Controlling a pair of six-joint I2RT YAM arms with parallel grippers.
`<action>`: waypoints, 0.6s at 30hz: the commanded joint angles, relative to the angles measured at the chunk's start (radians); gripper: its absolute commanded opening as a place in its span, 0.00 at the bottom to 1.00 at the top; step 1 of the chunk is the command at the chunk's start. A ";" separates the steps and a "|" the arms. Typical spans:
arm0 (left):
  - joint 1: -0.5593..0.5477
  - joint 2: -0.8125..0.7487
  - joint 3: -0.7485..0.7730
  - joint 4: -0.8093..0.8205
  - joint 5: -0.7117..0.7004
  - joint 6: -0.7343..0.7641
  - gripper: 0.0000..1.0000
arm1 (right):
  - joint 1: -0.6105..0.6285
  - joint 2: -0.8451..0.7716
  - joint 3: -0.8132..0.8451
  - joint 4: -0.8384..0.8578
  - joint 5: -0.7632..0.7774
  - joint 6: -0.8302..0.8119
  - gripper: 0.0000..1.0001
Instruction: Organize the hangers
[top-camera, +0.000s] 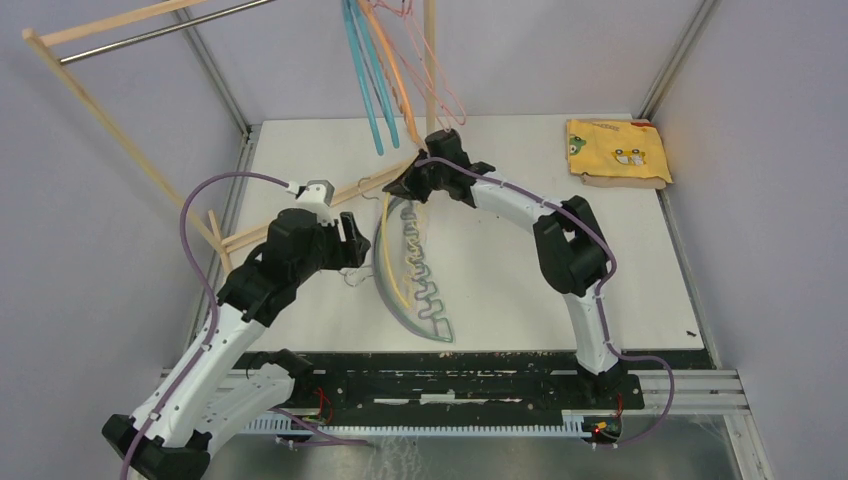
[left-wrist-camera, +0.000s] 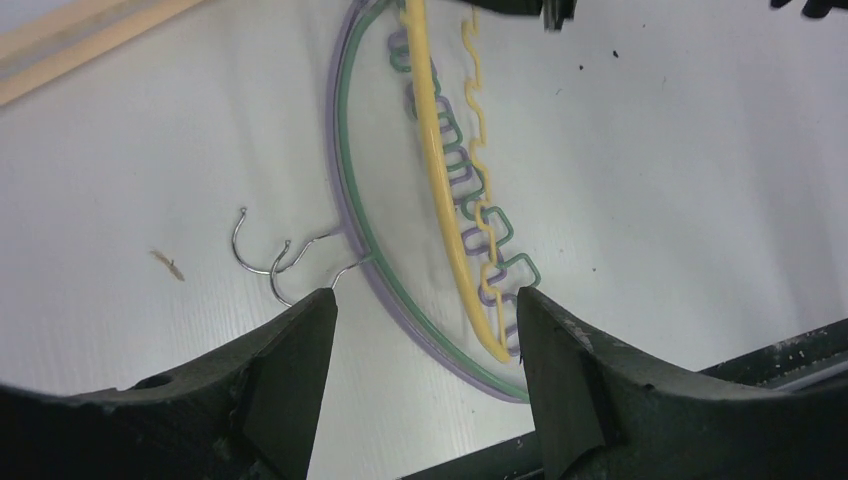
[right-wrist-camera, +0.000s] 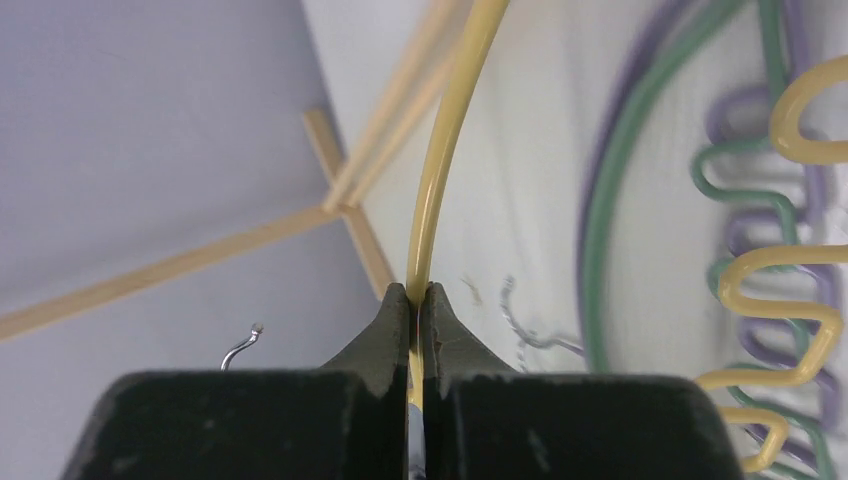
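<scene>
Three hangers lie stacked mid-table: purple (top-camera: 378, 262), green (left-wrist-camera: 352, 190) and yellow (left-wrist-camera: 436, 170) on top, their metal hooks (left-wrist-camera: 270, 255) pointing left. My right gripper (right-wrist-camera: 417, 295) is shut on the yellow hanger's curved shoulder (right-wrist-camera: 447, 140), lifting its far end; in the top view it (top-camera: 408, 182) sits at the stack's far end. My left gripper (left-wrist-camera: 425, 305) is open and empty, well above the table at the near end of the stack, left of it in the top view (top-camera: 352, 245). Blue, orange and pink hangers (top-camera: 385, 70) hang from the rod at the back.
The light wooden rack frame (top-camera: 130, 140) with its metal rod (top-camera: 150, 33) stands at the back left, its base bars (top-camera: 300, 212) lying on the table near my left arm. A folded yellow cloth (top-camera: 617, 152) lies at the back right.
</scene>
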 joint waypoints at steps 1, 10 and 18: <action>0.000 0.006 -0.041 0.085 0.041 -0.014 0.73 | -0.010 -0.053 0.007 0.325 -0.070 0.259 0.01; -0.001 0.058 -0.110 0.195 0.020 -0.023 0.74 | -0.003 -0.051 0.071 0.441 -0.112 0.418 0.01; 0.001 0.141 -0.158 0.245 0.032 -0.008 0.72 | -0.003 -0.104 0.014 0.562 -0.124 0.531 0.01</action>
